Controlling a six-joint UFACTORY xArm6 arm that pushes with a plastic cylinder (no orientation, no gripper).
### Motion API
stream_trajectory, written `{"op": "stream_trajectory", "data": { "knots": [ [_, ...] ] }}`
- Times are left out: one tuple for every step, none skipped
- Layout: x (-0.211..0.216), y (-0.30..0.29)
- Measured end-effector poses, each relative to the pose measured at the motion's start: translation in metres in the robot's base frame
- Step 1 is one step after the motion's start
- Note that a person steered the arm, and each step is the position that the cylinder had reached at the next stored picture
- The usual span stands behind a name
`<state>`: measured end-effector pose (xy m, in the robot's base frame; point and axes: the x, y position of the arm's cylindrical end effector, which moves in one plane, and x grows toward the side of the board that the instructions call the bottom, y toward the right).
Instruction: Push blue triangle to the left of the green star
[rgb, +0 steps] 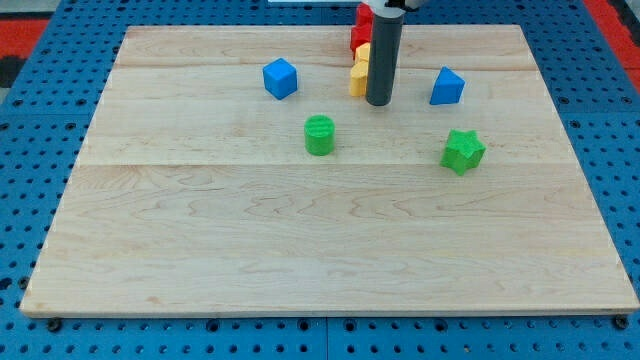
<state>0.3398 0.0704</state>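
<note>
**A:** While sizing up the next shove, any read on where the blue triangle (447, 87) sits from my tip (378, 103)?

**B:** Off to the view's right of my tip and a touch higher. Near, but not touching, with bare board (300, 260) showing between. Up in the top-right part of the board, basically.

**A:** And the green star (463, 150)?

**B:** Below the blue triangle, toward the view's bottom, a shade further right. Apart from it, no contact.

**A:** So just shove straight across?

**B:** Nope, wrong side for that, judging from here. Pushing rightward would only send the blue triangle toward the right edge. Needs to go down and slightly left, to land beside the green star's left. Probably means looping over the top of the blue triangle first, then driving toward the view's bottom.

**A:** Anything in the way?

**B:** Two yellow blocks and two red blocks (360, 30) tucked right behind the rod, partly hidden, shapes hard to call. Green cylinder (319, 134) and blue cube (280, 78) well off to the left, no bother.

**A:** Pincer state?

**B:** No pincer on this rig. Just a bare rod, so nothing to call wide, narrow or holding.
</note>
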Motion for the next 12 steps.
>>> {"op": "stream_trajectory", "data": {
  "knots": [
    [0.010,0.000],
    [0.011,0.000],
    [0.017,0.002],
    [0.053,0.039],
    [0.054,0.053],
    [0.035,0.108],
    [-0.011,0.140],
    [-0.042,0.134],
    [-0.049,0.123],
    [-0.046,0.107],
    [-0.046,0.107],
    [-0.045,0.104]
  ]
}}
